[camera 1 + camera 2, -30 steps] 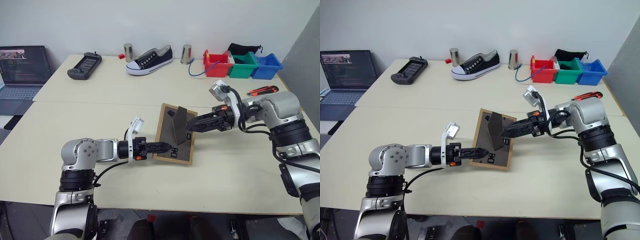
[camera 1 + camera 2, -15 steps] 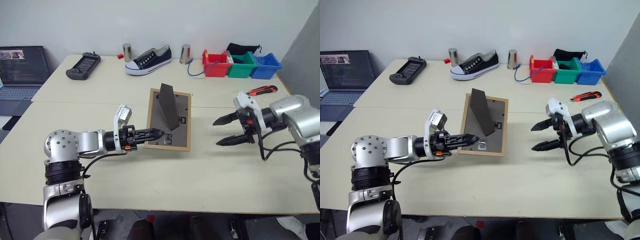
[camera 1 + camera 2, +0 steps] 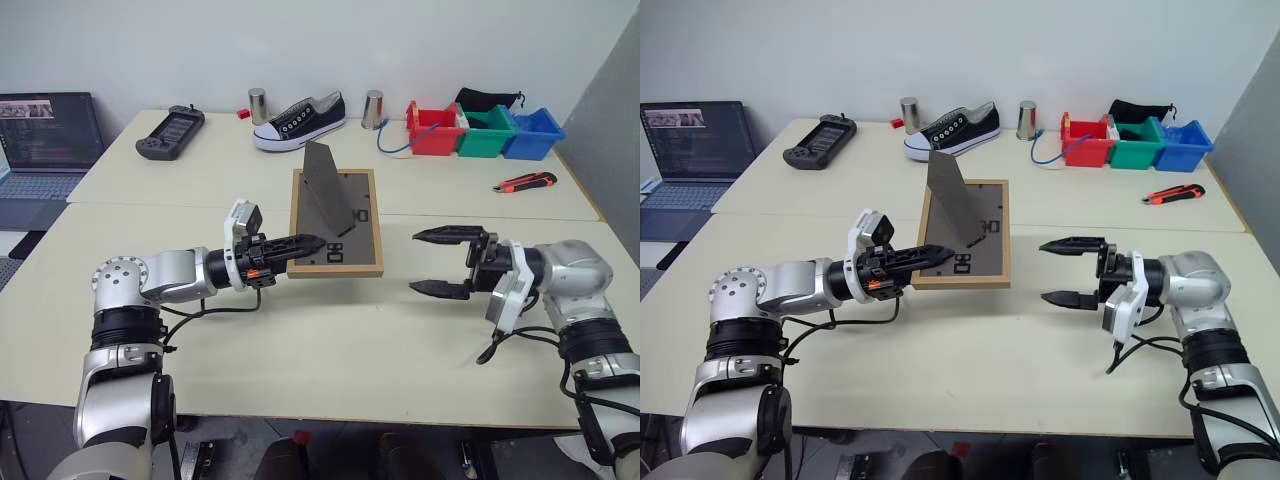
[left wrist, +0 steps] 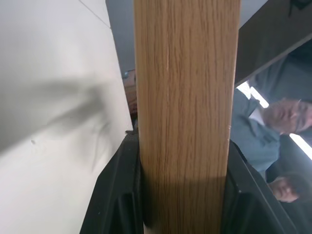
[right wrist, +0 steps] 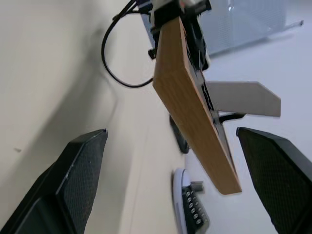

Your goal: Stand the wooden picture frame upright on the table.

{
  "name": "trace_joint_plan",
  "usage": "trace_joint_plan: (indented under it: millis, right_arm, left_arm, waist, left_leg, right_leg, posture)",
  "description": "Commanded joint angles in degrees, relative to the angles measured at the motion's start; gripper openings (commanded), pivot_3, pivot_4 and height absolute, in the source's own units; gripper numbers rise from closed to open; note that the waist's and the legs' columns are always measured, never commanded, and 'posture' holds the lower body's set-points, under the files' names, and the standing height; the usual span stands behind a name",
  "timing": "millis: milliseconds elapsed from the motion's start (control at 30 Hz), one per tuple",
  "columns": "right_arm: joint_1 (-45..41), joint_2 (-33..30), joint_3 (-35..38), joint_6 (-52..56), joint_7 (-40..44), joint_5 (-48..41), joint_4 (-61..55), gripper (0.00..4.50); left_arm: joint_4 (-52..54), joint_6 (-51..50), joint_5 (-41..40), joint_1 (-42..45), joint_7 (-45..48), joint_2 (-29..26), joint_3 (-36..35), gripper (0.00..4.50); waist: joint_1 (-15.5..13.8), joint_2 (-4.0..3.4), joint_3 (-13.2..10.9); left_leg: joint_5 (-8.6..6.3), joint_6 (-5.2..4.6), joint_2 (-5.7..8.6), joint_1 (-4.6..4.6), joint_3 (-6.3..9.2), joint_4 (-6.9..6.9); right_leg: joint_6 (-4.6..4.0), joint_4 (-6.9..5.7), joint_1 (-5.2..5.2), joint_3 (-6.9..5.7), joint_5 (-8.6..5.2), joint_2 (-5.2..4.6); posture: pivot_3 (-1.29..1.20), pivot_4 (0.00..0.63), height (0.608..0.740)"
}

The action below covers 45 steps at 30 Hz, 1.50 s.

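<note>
The wooden picture frame [image 3: 336, 222] is up off the counter [image 3: 330, 345], tilted with its dark grey back toward the camera and the triangular stand [image 3: 326, 187] folded out, hanging over the seam between the counter's two sections, about midway between the side edges. The left gripper [image 3: 305, 244] has it, fingers [image 4: 117, 195] clamped on either side of the light-wood edge at the frame's lower left corner; the wrist view has that wood grain running straight up between the black pads. Over on the right, the right gripper [image 3: 437, 261] hangs level and well apart from the frame, fingers [image 3: 441, 233] spread wide, nothing between them, pointing toward the frame. Along the far edge of the counter: a handheld game console [image 3: 170, 131], a metal cup [image 3: 257, 104], a black-and-white sneaker [image 3: 299, 121], a second metal cup [image 3: 373, 108], then red [image 3: 434, 127], green [image 3: 486, 130] and blue [image 3: 531, 132] bins toward the far right corner. An orange utility knife [image 3: 524, 182] lies near the right edge. A laptop [image 3: 44, 140] sits off the left side.
</note>
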State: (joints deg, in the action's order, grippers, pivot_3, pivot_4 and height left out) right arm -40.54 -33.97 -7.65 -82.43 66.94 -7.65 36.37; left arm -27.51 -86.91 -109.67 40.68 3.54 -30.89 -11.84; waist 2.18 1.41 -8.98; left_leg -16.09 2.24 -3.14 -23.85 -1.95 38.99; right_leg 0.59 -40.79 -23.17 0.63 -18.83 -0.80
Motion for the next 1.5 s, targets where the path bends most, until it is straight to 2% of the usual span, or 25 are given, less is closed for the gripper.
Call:
trace_joint_plan:
  millis: [33, 267, 400, 667, 900, 967, 1333, 1500]
  right_arm:
    - [-5.53, 2.42, 0.51, -8.70, -5.16, 4.61, 5.57, 4.49]
    - [-8.31, 1.96, -0.63, -10.07, -11.56, 11.86, 10.08, 4.49]
    - [-7.06, 0.78, -2.30, -10.07, -15.99, 15.29, 7.90, 4.49]
    - [-8.64, 3.07, -0.92, -10.07, -26.90, 24.82, 3.51, 4.49]
    - [-10.55, 2.57, -0.48, -10.07, -36.35, 34.42, 4.47, 4.49]
    - [-10.60, 1.10, -2.27, -10.07, -38.85, 35.59, 4.70, 4.12]
    - [-12.99, -0.19, -1.36, -10.07, -52.34, 49.79, 5.29, 1.90]
    - [-13.82, -1.02, -1.80, -10.07, -58.15, 54.79, 5.18, 1.90]
  left_arm:
    - [4.60, 0.28, -3.33, -2.66, -0.04, 0.65, 0.51, 1.31]
    - [7.19, 1.11, -3.33, -4.89, 0.61, 0.60, 0.26, 1.31]
    - [7.85, 2.03, -3.33, -5.04, 0.22, 1.54, 0.25, 1.31]
    - [9.51, 3.72, -3.33, -5.98, -1.38, 4.52, 0.64, 1.31]
    - [9.47, 4.02, -3.33, -5.43, -2.07, 5.07, 0.83, 1.31]
    - [10.20, 4.23, -3.33, -5.49, -1.82, 5.12, 0.45, 1.31]
    - [12.35, 4.44, -3.33, -6.38, -1.06, 4.96, 1.35, 1.31]
    - [14.05, 5.01, -3.33, -7.10, -1.20, 5.02, 1.73, 1.31]
  waist:
    - [0.39, -0.01, 0.01]
    - [0.56, -0.01, 0.01]
    - [0.58, -0.02, 0.01]
    - [0.80, -0.03, 0.02]
    - [0.75, -0.03, 0.02]
    - [0.73, -0.03, 0.02]
    - [0.89, -0.03, 0.02]
    - [0.89, -0.03, 0.02]
  left_leg:
    - [0.00, 0.01, 0.00, 0.02, 0.01, -0.01]
    - [0.01, 0.02, 0.02, 0.02, 0.10, -0.01]
    - [0.01, 0.02, 0.04, 0.03, 0.10, -0.01]
    - [0.01, 0.02, 0.04, 0.03, 0.08, -0.02]
    - [0.01, 0.02, 0.06, 0.04, 0.08, -0.01]
    - [0.01, 0.02, 0.07, 0.03, 0.07, -0.01]
    - [0.02, 0.02, 0.09, 0.04, 0.06, -0.02]
    - [0.02, 0.03, 0.10, 0.04, 0.07, -0.02]
  right_leg:
    - [0.00, -0.01, 0.00, -0.01, 0.00, 0.01]
    - [0.00, 0.02, 0.06, -0.10, 0.00, -0.02]
    - [0.00, 0.00, 0.06, -0.08, 0.00, -0.04]
    - [0.00, -0.02, 0.05, -0.06, 0.00, -0.03]
    - [0.00, -0.03, 0.06, -0.04, 0.00, -0.03]
    - [0.00, -0.03, 0.06, -0.04, 0.00, -0.04]
    - [0.00, -0.02, 0.05, -0.01, 0.00, -0.04]
    - [0.00, -0.02, 0.05, -0.01, 0.00, -0.04]
  posture:
    - [0.00, 0.150, 0.740]
    - [0.00, 0.150, 0.740]
    - [0.00, 0.150, 0.740]
    - [0.00, 0.150, 0.740]
    - [0.00, 0.150, 0.740]
    - [0.00, 0.150, 0.740]
    - [0.00, 0.150, 0.740]
    - [0.00, 0.150, 0.740]
